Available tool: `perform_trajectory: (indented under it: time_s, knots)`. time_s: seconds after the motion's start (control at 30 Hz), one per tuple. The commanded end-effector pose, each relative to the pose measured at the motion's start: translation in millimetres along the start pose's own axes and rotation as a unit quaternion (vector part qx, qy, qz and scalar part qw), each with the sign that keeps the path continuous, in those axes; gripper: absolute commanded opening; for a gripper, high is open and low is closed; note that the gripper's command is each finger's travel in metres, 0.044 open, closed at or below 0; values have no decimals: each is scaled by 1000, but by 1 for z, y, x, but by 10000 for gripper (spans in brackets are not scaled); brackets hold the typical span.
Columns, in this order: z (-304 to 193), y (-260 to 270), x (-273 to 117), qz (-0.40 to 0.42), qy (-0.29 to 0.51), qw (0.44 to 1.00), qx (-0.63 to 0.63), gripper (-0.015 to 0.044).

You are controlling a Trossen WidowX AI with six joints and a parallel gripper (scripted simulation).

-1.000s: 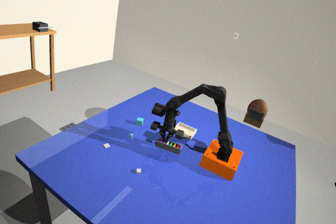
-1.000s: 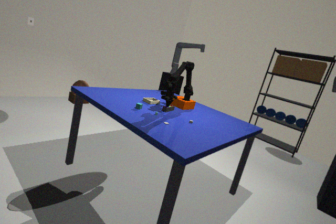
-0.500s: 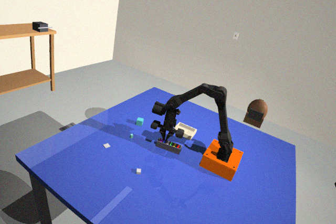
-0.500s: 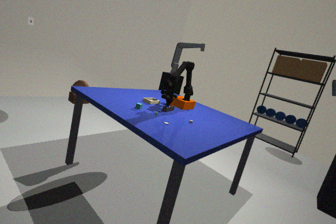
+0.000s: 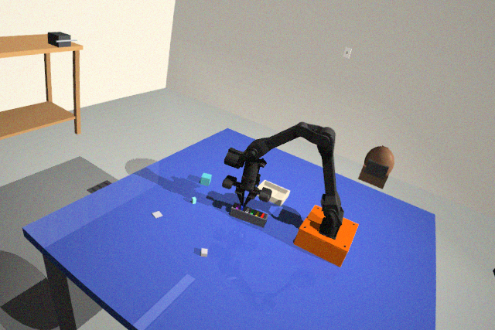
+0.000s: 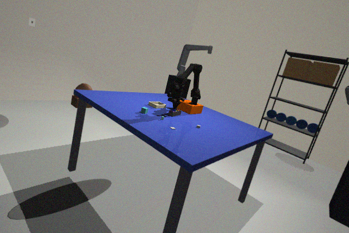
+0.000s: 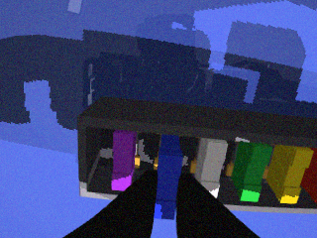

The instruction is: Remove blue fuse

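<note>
The dark fuse block (image 5: 255,219) (image 6: 176,113) (image 7: 198,122) stands on the blue table (image 5: 240,278) near its middle. In the wrist view it holds a row of fuses: magenta (image 7: 123,159), blue (image 7: 169,166), white (image 7: 210,162), green (image 7: 253,169), yellow (image 7: 288,173), and a red one at the right edge. My gripper (image 5: 243,203) (image 6: 173,107) (image 7: 166,180) points straight down over the block's left end and is shut on the blue fuse, which sticks out of the row toward the camera. The cream tray (image 5: 275,192) (image 6: 156,103) lies just behind the block.
A teal cube (image 5: 206,178) (image 6: 144,109) and a small teal piece (image 5: 193,200) lie left of the block. Two small white pieces (image 5: 157,214) (image 5: 204,252) lie nearer the front. The arm's orange base (image 5: 326,240) (image 6: 191,107) stands right of the block.
</note>
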State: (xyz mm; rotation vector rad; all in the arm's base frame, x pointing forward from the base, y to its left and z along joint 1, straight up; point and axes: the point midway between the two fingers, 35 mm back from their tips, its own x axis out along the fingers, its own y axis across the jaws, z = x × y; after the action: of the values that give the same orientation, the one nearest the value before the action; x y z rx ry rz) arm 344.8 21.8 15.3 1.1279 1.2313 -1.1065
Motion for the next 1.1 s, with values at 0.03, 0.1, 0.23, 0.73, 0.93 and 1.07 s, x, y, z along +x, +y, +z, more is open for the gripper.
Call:
perform_trajectory:
  time_s: [0.03, 0.1, 0.23, 0.73, 0.93, 1.07]
  knots:
    - [0, 0, -4, 1, 1, 1000, 1, 0]
    - [-1, 0, -5, 1, 1, 1000, 1, 0]
    - [-1, 0, -7, 1, 1, 1000, 1, 0]
    - [-1, 0, -14, 1, 2, 1000, 2, 0]
    - [-1, 0, -17, 1, 2, 1000, 2, 0]
    - [-1, 0, -19, 1, 2, 1000, 2, 0]
